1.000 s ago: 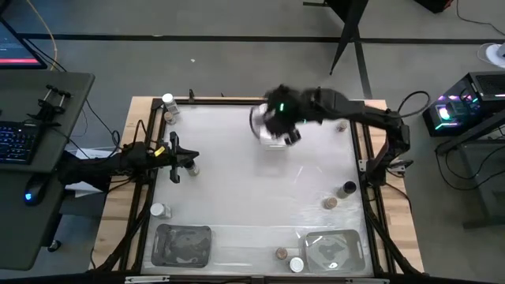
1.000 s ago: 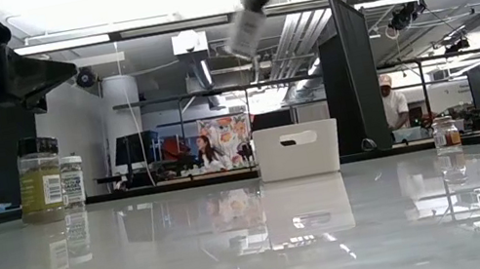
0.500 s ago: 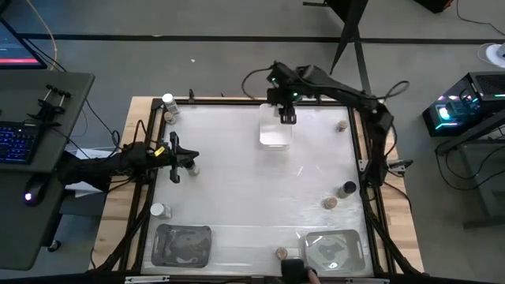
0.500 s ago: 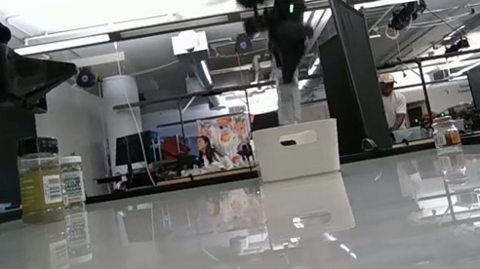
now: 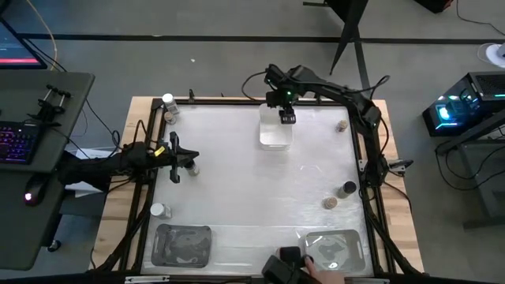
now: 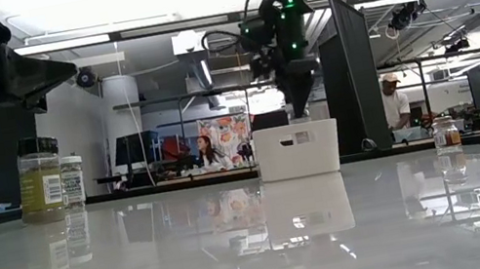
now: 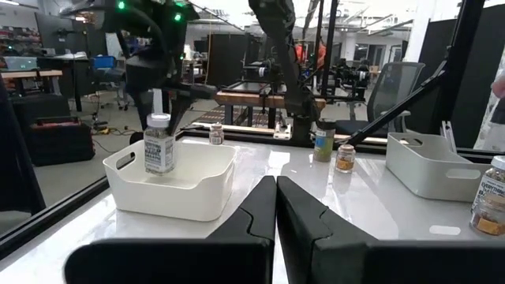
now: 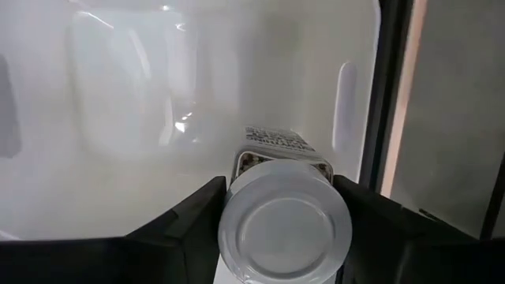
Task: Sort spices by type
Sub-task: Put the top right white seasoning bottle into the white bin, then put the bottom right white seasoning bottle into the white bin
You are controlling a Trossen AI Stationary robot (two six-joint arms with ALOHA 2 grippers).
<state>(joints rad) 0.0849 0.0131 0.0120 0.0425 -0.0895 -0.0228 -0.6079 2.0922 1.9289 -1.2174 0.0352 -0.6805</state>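
One white-topped spice jar (image 7: 158, 143) stands upright inside the white tray (image 5: 274, 136) at the table's far edge, directly beneath the right gripper (image 5: 287, 118), whose fingers flank its cap, part-open; whether they grip cannot be told. Left gripper (image 5: 174, 150), closed and empty, waits at the left edge.

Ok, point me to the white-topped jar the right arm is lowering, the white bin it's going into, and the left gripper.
White-topped jar (image 8: 284, 223): right wrist view, middle of its lid.
White bin (image 7: 170, 199): left wrist view, its front wall.
Left gripper (image 5: 174, 158): high view, midway between the fingertips.
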